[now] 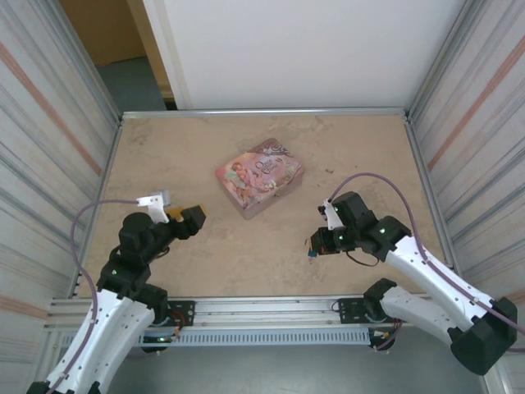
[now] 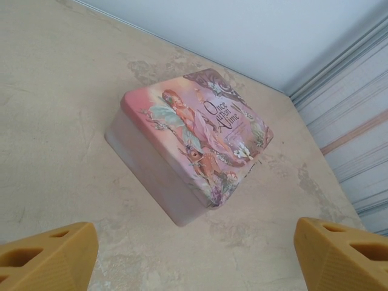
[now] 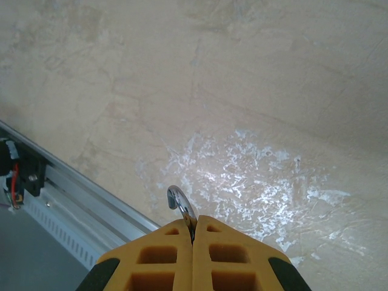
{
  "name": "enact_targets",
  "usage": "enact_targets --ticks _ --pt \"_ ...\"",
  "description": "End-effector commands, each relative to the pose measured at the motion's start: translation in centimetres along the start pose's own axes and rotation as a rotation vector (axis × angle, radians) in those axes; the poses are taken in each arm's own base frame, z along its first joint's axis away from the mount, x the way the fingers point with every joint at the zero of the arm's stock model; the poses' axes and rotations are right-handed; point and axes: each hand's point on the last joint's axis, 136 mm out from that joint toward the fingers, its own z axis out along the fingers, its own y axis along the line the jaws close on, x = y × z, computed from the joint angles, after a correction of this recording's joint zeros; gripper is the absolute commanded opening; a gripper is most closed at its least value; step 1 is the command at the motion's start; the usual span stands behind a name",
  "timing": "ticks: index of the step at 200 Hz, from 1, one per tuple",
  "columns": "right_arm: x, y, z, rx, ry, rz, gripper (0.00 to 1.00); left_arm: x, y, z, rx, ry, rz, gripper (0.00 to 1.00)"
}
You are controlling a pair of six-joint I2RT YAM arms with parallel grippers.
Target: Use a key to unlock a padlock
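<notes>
Near the front rail, the right gripper (image 3: 194, 225) is pressed fully closed on the padlock (image 3: 178, 201). The silvery shackle curls out from between its 2 fingertips, and from above the blue body shows just under the tips. The left gripper (image 2: 194, 254) stands spread wide, holding nothing. Beyond both, mid-table, lies the pink tin (image 2: 194, 151).
</notes>
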Motion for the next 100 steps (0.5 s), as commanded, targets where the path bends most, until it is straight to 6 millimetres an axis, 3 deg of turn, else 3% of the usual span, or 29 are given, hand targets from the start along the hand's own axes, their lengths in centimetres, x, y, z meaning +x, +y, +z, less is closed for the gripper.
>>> enact_targets --ticks 1,100 --pt "0.7 -0.3 0.9 0.013 0.037 0.026 0.00 0.3 0.7 -0.1 -0.029 0.000 0.001 0.84" --pt "2.3 -0.8 4.7 0.008 0.197 0.012 0.00 0.3 1.2 0.0 -0.052 0.009 0.009 0.85"
